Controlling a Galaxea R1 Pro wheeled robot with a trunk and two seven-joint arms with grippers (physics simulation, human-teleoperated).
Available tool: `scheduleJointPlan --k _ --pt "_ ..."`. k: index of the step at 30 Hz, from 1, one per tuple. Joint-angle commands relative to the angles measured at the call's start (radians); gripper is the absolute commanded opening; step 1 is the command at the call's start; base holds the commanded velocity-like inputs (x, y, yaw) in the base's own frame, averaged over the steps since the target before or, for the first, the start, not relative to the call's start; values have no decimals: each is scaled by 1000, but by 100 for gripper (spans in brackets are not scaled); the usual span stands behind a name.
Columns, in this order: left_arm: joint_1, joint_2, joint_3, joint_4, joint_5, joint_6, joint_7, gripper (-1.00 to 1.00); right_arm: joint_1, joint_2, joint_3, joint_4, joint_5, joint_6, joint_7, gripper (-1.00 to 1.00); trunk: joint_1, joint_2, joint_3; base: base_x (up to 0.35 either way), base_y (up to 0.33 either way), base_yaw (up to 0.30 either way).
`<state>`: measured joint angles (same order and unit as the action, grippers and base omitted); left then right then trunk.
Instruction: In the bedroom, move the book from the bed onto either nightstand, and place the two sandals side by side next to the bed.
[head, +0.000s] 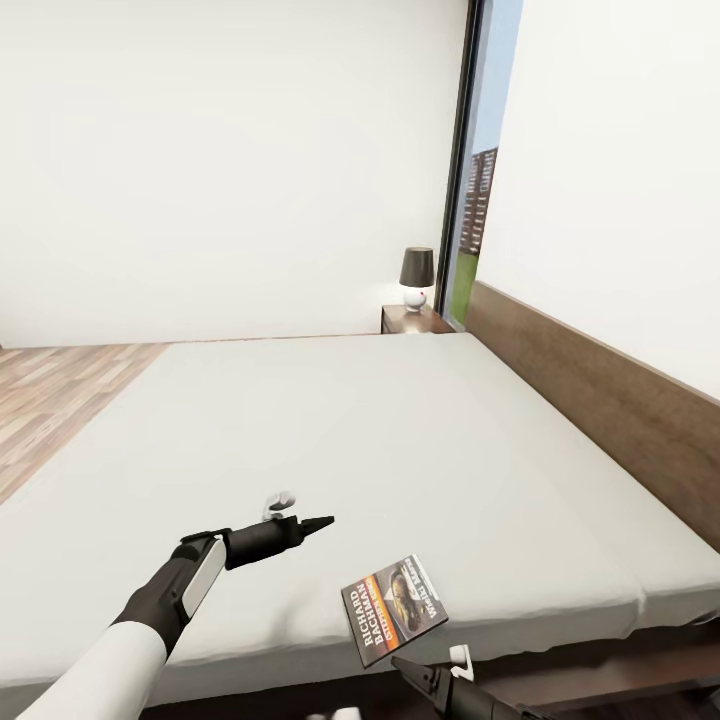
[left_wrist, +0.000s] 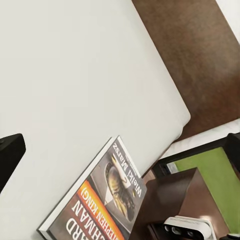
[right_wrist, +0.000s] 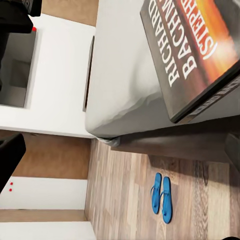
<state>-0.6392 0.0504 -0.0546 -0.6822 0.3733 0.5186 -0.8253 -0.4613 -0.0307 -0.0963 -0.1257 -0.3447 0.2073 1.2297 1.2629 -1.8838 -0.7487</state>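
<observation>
The book (head: 393, 609) lies face up at the near edge of the bed (head: 330, 430), one corner hanging over the mattress edge. My left gripper (head: 305, 510) hovers open above the mattress, just left of the book (left_wrist: 100, 200). Below the bed edge, under the book (right_wrist: 200, 45), my right gripper (head: 432, 668) is open too. Two blue sandals (right_wrist: 162, 197) lie side by side on the wood floor close to the bed base. A nightstand (head: 410, 318) stands at the far corner of the bed. Another reddish-brown nightstand (left_wrist: 175, 200) shows just beyond the book.
A dark-shaded lamp (head: 417, 275) sits on the far nightstand, beside the tall window (head: 470, 170). The brown headboard (head: 600, 400) runs along the right wall. Wood floor (head: 60, 400) lies left of the bed. My white body (right_wrist: 55, 75) is close to the mattress.
</observation>
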Motion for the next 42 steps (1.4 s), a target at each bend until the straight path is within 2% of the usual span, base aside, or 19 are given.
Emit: scheduleJointPlan --k 1,16,33,42 --pt "-1 1 -4 0 9 8 2 100 0 0 -8 0 4 10 4 100 0 0 -1 0 0 0" --pt "-1 1 -4 0 9 8 2 100 0 0 -8 0 4 10 4 100 0 0 -1 0 0 0" --pt "-1 0 -4 0 9 8 2 100 0 0 -8 -4 4 10 4 100 65 -119 -54 0 0 0" --pt "-1 0 -4 0 9 9 2 100 0 0 -8 -8 4 10 4 100 65 -119 -54 21 0 0"
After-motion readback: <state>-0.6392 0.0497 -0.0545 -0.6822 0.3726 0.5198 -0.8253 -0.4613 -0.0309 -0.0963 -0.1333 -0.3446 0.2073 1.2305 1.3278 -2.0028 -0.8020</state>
